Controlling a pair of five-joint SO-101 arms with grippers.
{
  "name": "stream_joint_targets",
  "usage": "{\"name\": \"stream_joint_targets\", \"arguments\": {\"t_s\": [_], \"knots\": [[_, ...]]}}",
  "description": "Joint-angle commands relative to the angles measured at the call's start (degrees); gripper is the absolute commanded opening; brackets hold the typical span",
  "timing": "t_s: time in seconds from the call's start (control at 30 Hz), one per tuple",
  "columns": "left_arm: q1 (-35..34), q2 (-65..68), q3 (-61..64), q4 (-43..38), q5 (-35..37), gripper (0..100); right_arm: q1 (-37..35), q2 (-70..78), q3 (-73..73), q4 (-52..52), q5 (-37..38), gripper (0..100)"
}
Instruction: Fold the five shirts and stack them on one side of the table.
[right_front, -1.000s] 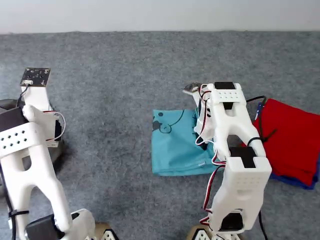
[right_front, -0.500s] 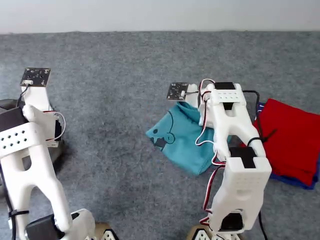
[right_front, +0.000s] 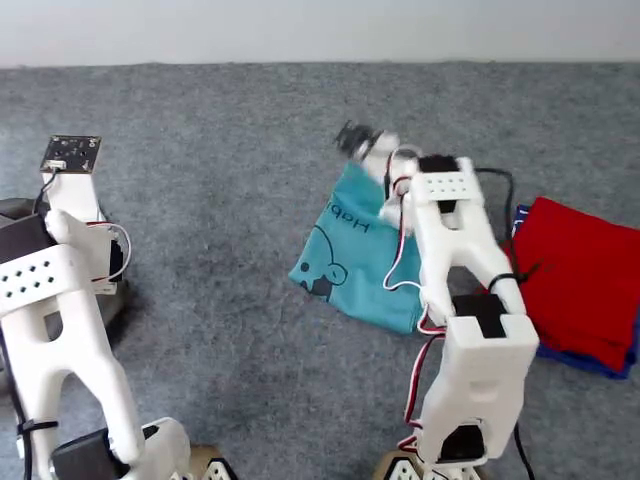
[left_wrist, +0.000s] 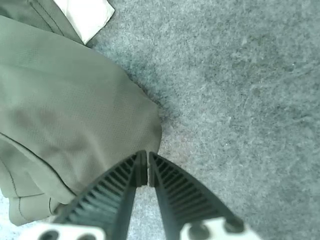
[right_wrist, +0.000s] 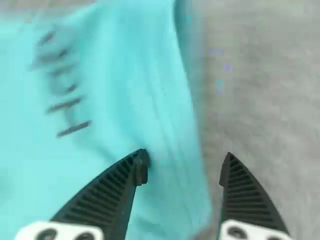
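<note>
Right gripper has its jaws wide apart and grips nothing, one finger over the teal shirt, which lies rumpled right under it and runs back along the arm. Further out, on that arm's outer side, a folded red shirt sits on a blue shirt. Left gripper tips are pressed together on nothing, olive shirt crumpled just beside and under them on the grey mat

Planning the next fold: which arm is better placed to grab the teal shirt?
Right. The right gripper is open directly over the teal shirt, its fingers straddling the shirt's edge. The left gripper is shut beside an olive shirt, well away from the teal one.
</note>
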Motion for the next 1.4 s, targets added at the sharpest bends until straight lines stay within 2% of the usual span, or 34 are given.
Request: {"name": "stream_joint_targets", "arguments": {"t_s": [0.0,0.13,0.37,0.57,0.7,0.93,1.2,1.37], "knots": [[0.18,-1.14,-0.31,-0.18,0.0,1,1.45,-4.97,-4.48,3.74,-20.92,24.6],[0.18,-1.14,-0.31,-0.18,0.18,1,0.13,-5.93,-4.66,11.03,-37.1,24.6],[0.18,-1.23,-0.31,-0.18,0.18,1,-3.56,-6.73,-4.66,25.27,-47.65,24.7],[0.18,-1.23,-0.31,-0.09,0.18,1,-6.37,-6.64,-6.59,37.23,-62.24,24.9],[0.18,-1.23,-0.31,-0.09,0.18,1,-6.2,-6.11,-9.67,36.62,-66.64,27.2],[0.18,-1.23,-0.31,-0.09,0.09,1,-6.2,-5.67,-9.49,26.59,-72.7,48.1],[0.18,-1.23,-0.31,-0.09,0.09,1,-6.11,3.82,-9.58,20.53,-78.07,48.3],[0.18,-1.23,-0.31,-0.09,0.09,1,-6.02,11.3,-9.58,17.54,-78.33,48.3]]}}
